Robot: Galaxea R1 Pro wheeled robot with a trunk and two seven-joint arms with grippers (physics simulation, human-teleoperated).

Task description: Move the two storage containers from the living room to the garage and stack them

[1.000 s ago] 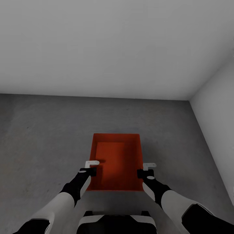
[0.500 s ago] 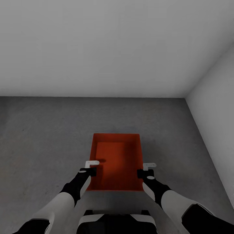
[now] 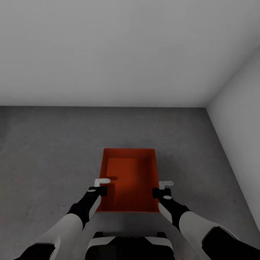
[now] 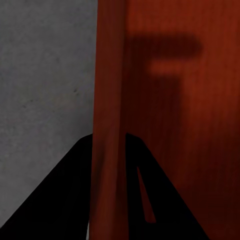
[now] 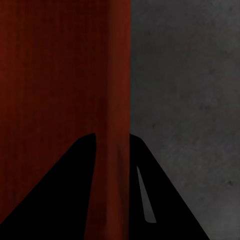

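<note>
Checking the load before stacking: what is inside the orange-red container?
The container holds nothing visible: its flat orange floor shows, shaded mostly at the right. The strip behind its near wall is hidden.

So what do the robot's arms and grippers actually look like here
Both arms have smooth white forearm shells that end in black wrist sections. The left gripper and the right gripper each show a small flat white bracket-like piece at the tip, marked with a dark dot or two. In the wrist views the jaws appear as plain black wedges, one carrying a thin grey sliver. No cables are visible.
</note>
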